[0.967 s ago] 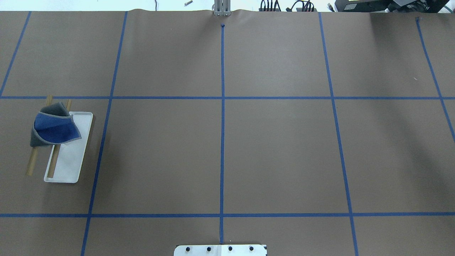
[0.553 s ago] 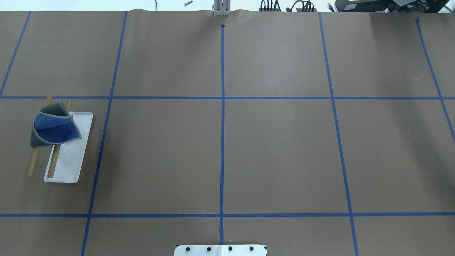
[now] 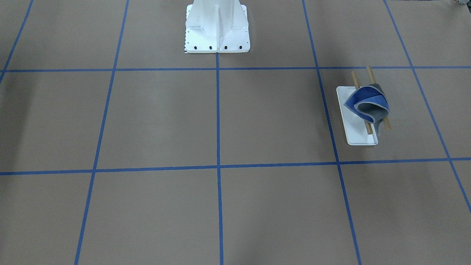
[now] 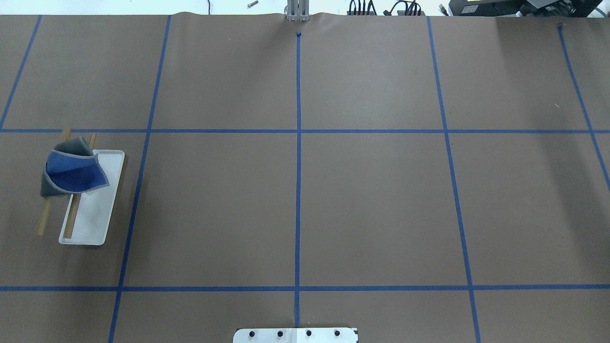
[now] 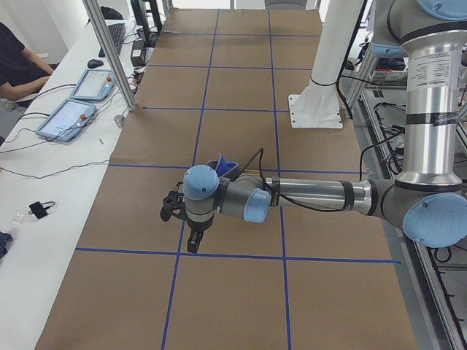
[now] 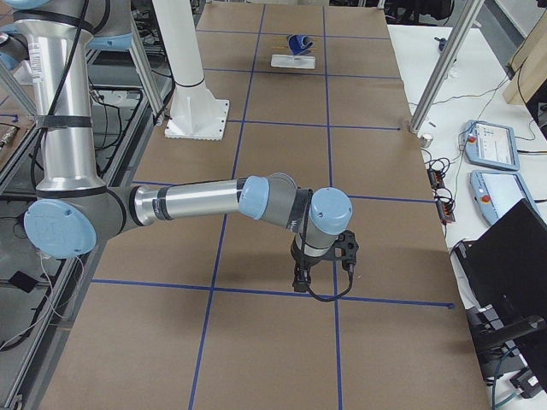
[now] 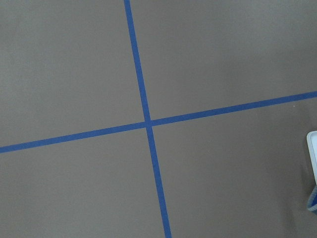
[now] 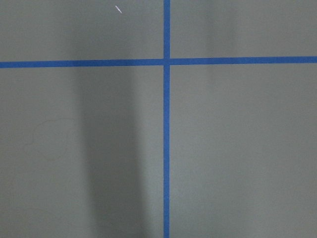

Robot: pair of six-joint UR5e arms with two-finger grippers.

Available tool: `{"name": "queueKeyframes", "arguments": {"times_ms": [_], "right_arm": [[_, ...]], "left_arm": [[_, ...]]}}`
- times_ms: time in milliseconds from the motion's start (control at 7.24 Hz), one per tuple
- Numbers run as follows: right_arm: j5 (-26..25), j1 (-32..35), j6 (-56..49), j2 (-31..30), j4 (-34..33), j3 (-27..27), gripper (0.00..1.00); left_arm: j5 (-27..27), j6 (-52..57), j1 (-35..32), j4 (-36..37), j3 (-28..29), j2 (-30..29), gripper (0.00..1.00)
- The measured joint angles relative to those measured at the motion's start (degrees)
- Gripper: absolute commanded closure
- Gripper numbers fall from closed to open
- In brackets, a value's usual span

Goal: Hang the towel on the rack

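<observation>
The blue and grey towel (image 4: 74, 174) lies folded over the two tan wooden rods (image 4: 70, 220) of the rack (image 4: 96, 214), at the table's left side. It also shows in the front-facing view (image 3: 368, 103), where the rack's white base (image 3: 358, 136) lies under it. The left wrist view catches only the base's corner (image 7: 313, 148) and a bit of the towel. My left gripper (image 5: 191, 244) hangs over the table away from the rack. My right gripper (image 6: 299, 282) hangs over the table's right side. Both show only in side views; the right one is open, but I cannot tell whether the left one is open or shut.
The large white bolted pedestal (image 3: 217, 25) stands at the robot's side of the table. Blue tape lines (image 4: 298, 190) grid the brown table cover. Aluminium posts (image 5: 109, 51) stand at the operators' edge, with tablets (image 5: 69, 117) and a seated person (image 5: 14, 65) beyond.
</observation>
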Motion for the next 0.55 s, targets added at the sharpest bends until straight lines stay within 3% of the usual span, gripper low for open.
{"name": "queueKeyframes", "arguments": {"times_ms": [276,553], "right_arm": [[-1.74,0.09,2.51,-3.13,7.24,-0.57,0.0],[-4.04,0.11,7.86,-4.11,9.98,-0.65,0.0]], "left_arm": [[3.07,-0.48,0.01,-0.33,1.46,-0.55,0.02],[3.75,-1.08,-0.03,4.28,1.53,-2.44,0.02]]}}
